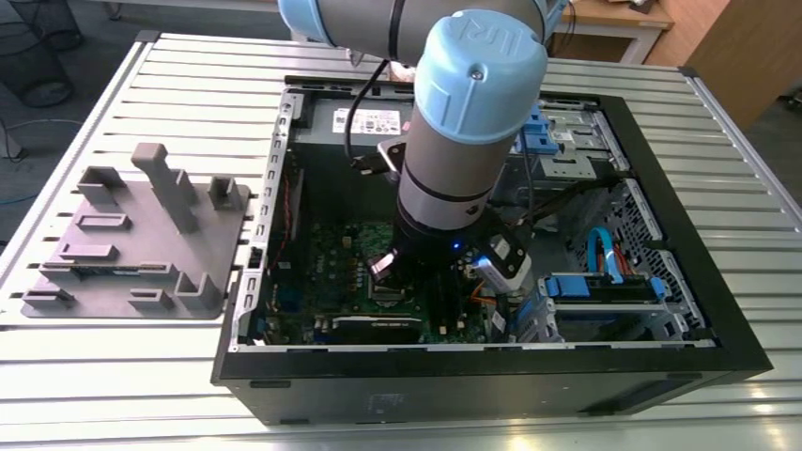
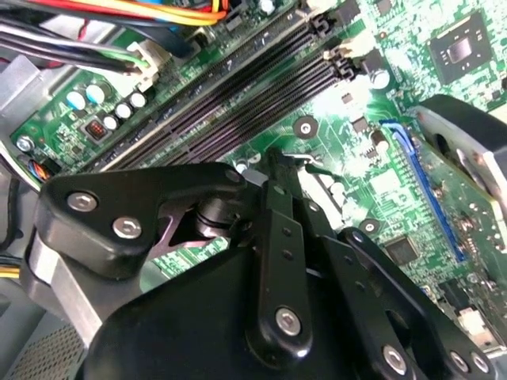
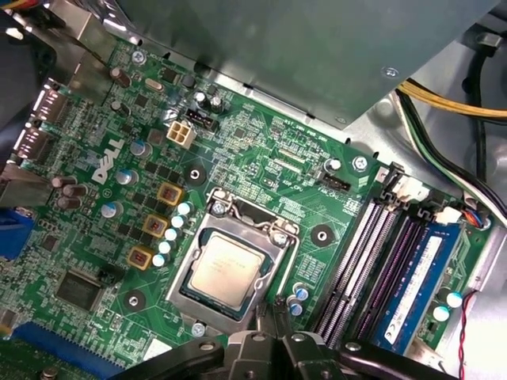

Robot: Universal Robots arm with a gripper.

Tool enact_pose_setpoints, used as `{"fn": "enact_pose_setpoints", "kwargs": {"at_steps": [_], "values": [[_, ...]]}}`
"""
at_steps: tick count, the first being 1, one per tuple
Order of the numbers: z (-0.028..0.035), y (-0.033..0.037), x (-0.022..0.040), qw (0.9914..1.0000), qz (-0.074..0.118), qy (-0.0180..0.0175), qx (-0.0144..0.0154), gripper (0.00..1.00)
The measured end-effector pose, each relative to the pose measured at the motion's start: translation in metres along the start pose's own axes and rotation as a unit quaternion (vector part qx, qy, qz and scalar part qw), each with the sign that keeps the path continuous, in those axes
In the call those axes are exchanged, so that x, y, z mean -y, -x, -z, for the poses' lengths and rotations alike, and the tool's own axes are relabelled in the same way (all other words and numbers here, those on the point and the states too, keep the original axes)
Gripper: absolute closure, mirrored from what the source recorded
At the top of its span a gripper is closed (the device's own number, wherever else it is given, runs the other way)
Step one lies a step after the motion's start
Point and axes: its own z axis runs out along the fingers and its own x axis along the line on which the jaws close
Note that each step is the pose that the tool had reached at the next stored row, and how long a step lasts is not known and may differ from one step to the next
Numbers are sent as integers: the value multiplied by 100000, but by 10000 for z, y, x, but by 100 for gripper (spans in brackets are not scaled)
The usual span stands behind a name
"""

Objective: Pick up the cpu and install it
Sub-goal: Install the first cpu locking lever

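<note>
One arm: seen from outside in the exterior view, reaching down into the open case [image 1: 677, 310] that lies on the slatted surface [image 1: 113, 357].
Gripper: placed low over the board in the exterior view [image 1: 398, 282]; its black linkage is seen close up in the second wrist view [image 2: 273, 170] and at the frame edge in the first wrist view [image 3: 273, 317].
Fingers: drawn close together at the tips in the second wrist view [image 2: 277, 198], with nothing seen between them; they are fully closed.
One cpu: seen in the first wrist view [image 3: 226, 271], lying flat inside the socket [image 3: 279, 233], silvery top up, just beside the fingertips and apart from them.
One board: green, seen in the first wrist view [image 3: 238, 142] and the second wrist view [image 2: 396, 134].
Four memory slots: counted in the first wrist view [image 3: 372, 261], beside the socket; one blue module [image 3: 424, 273] is seated in the outermost.
One holder tray: grey, shown by the exterior view [image 1: 131, 235], on the surface at the exterior view's left of the case.
Cables: yellow and black ones are seen in the first wrist view [image 3: 467, 111]; orange and blue ones in the second wrist view [image 2: 158, 12].
</note>
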Motion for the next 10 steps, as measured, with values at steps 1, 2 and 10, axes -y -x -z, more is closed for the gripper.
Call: {"fn": "enact_pose_setpoints", "kwargs": {"at_steps": [1, 2, 10], "values": [[1, -2, 3, 100000, -2, -8, -10, 89], [2, -3, 5, 100000, -3, -14, -15, 89], [-14, -14, 29, 100000, -12, -21, 11, 89]]}}
